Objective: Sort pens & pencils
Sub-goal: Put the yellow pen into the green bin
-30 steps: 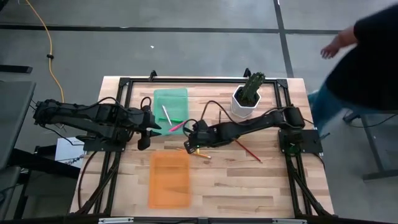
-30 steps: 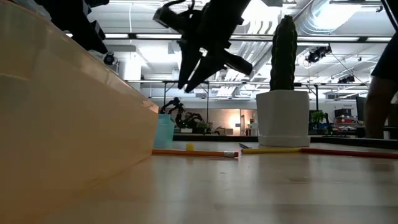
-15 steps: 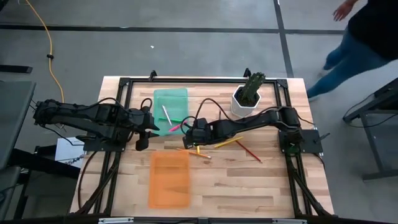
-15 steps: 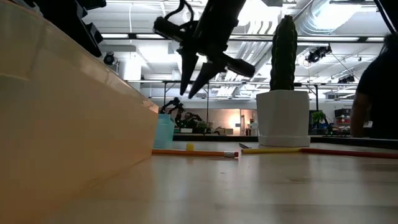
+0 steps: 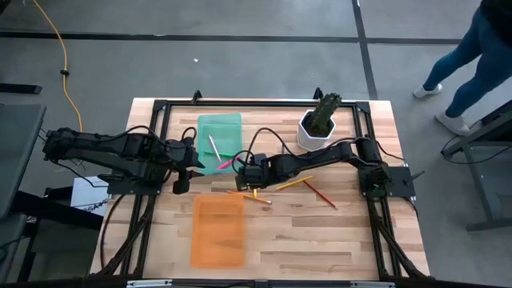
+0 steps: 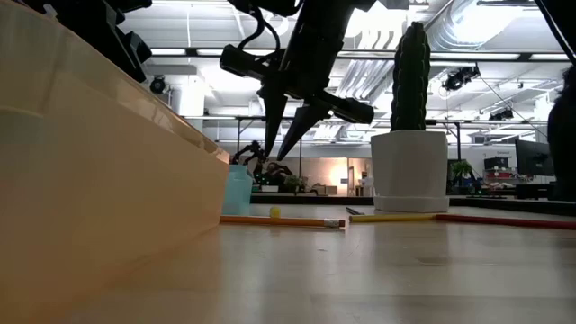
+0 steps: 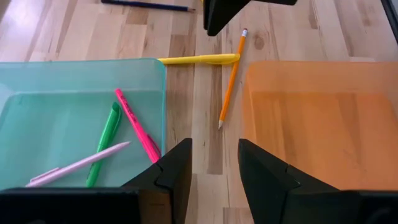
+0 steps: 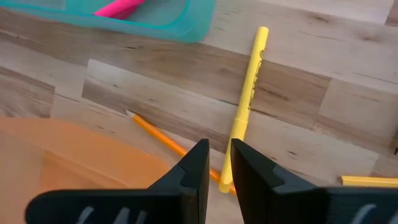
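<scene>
Right tool (image 8: 214, 163) moved a little lower, fingers almost together.
Yellow pen (image 8: 246, 93) lies beside an orange pencil (image 8: 163, 140); left tool (image 7: 214, 165) waits, fingers apart.

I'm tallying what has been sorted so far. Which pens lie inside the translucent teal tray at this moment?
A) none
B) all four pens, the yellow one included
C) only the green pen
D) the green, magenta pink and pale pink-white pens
D: the left wrist view shows the green pen, the magenta pink pen and the pale pink-white pen inside the translucent teal tray, while the yellow pen lies on the wooden table outside it.
</scene>
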Controlling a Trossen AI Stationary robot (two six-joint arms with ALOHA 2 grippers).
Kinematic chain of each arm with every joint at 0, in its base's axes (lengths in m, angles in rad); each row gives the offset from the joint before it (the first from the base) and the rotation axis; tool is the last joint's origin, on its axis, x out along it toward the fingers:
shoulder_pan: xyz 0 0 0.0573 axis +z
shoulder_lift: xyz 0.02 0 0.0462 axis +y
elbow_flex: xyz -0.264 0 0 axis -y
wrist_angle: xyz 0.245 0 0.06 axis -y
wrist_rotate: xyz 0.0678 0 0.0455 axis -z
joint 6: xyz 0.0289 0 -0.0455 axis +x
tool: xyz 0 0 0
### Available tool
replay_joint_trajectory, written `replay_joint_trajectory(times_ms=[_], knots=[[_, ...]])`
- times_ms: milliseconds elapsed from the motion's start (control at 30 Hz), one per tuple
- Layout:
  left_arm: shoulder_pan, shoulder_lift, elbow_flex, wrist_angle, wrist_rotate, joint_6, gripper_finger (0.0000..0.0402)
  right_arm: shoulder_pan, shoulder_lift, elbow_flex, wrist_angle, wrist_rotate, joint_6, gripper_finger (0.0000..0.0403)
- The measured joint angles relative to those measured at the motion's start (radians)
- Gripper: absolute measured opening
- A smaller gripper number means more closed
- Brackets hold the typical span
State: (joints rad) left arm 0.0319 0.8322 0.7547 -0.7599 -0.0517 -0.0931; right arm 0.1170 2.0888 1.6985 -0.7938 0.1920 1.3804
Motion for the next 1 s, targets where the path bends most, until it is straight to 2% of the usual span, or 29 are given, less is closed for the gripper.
replay_joint_trajectory(times_ms=[133, 333, 600, 1000], knots=[[0.000, 0.000, 0.000, 0.000, 0.000, 0.010, 0.0119, -0.007, 0.000, 0.000, 0.006, -0.030, 0.000, 0.0058], [0.000, 0.000, 0.000, 0.000, 0.000, 0.018, 0.0119, -0.007, 0.000, 0.000, 0.015, -0.022, -0.028, 0.0061], [0.000, 0.000, 0.000, 0.000, 0.000, 0.018, 0.0119, -0.012, 0.014, 0.000, 0.059, -0.029, -0.018, 0.0104], [0.000, 0.000, 0.000, -0.001, 0.000, 0.018, 0.0119, -0.012, 0.086, 0.000, 0.048, -0.126, 0.016, 0.0108]])
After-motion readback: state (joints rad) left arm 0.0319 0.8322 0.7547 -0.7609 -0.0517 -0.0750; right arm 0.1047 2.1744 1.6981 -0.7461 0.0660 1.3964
